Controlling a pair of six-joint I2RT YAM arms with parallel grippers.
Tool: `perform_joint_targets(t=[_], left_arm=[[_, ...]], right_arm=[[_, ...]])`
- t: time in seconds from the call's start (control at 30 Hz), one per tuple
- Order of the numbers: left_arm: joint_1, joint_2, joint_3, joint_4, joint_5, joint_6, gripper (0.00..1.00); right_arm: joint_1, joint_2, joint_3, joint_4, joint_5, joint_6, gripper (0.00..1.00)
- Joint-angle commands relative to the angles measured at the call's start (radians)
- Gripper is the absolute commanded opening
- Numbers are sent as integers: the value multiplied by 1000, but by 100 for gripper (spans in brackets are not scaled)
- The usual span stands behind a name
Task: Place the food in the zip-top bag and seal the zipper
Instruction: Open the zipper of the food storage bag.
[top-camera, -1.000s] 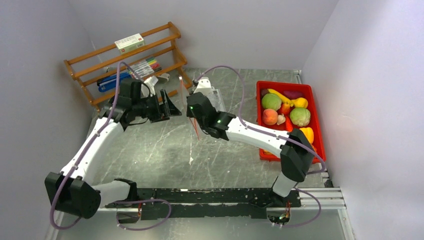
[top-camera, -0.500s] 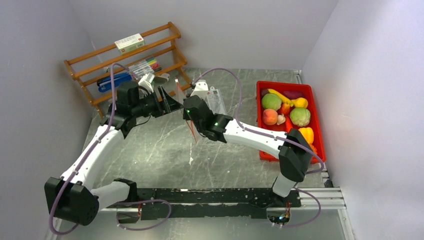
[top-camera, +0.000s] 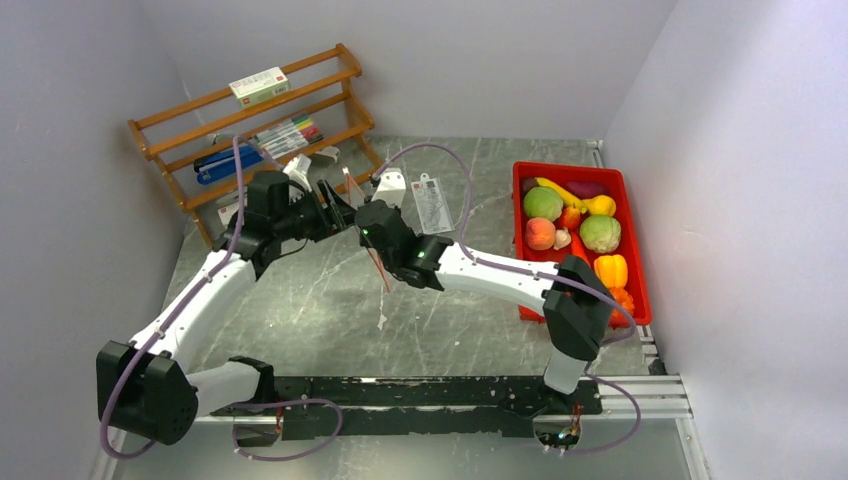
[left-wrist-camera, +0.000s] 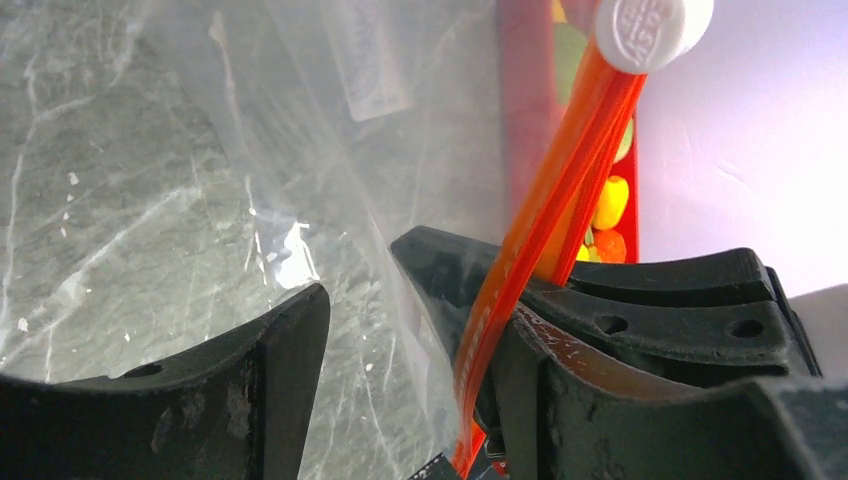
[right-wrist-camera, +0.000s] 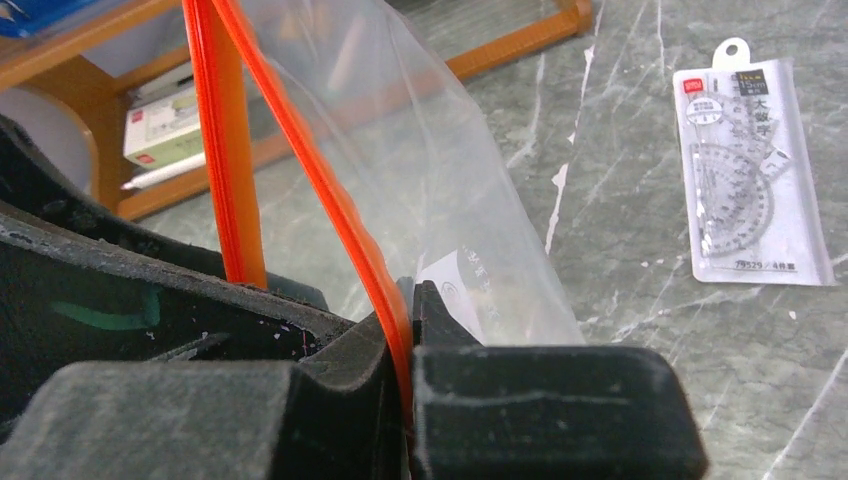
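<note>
The clear zip-top bag (right-wrist-camera: 420, 190) hangs in the air between my two grippers at the back middle of the table. My right gripper (top-camera: 362, 222) is shut on its red-orange zipper (right-wrist-camera: 345, 215); the strip runs straight into the closed jaws (right-wrist-camera: 410, 300). My left gripper (top-camera: 335, 203) is open around the bag's rim. In the left wrist view the zipper (left-wrist-camera: 540, 220) lies against one finger (left-wrist-camera: 640, 360), with a wide gap (left-wrist-camera: 410, 340) to the other finger. The food (top-camera: 543, 203) lies in the red bin (top-camera: 636, 235) at the right: green and peach balls, banana, yellow pepper (top-camera: 613, 268).
A wooden rack (top-camera: 250, 120) with markers and a white box stands at the back left, close behind the left gripper. A flat printed packet (top-camera: 432, 200) lies on the table behind the right arm. Walls close in left, back and right.
My right gripper has carried the bag leftward toward the left gripper. The left gripper has shifted slightly back, and its open jaws now straddle the bag's rim.
</note>
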Motion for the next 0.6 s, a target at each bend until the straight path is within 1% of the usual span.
perform_joint_targets(t=[0.0, 0.1, 0.2, 0.27, 0.33, 0.43, 0.5, 0.57], left_arm=[[-40, -12, -51, 45, -93, -56, 59], [-48, 13, -67, 74, -90, -68, 57], [-62, 34, -59, 72, -139, -58, 53], [-75, 51, -33, 32, -195, -43, 50], [-82, 70, 16, -46, -259, -34, 47], [-85, 57, 30, -100, -316, -26, 46], [-85, 37, 8, -69, -303, -25, 46], [-85, 38, -4, -28, -258, -35, 46]], right_arm=[[11, 17, 31, 25, 32, 2, 0], [15, 13, 15, 54, 30, -1, 0], [20, 18, 18, 53, 29, -7, 0], [24, 25, 18, 60, 28, -21, 0], [28, 42, 32, 44, 43, -39, 0], [28, 57, 42, 14, 74, -45, 0], [29, 49, 23, 36, 68, -57, 0], [28, 46, 15, 59, 58, -65, 0]])
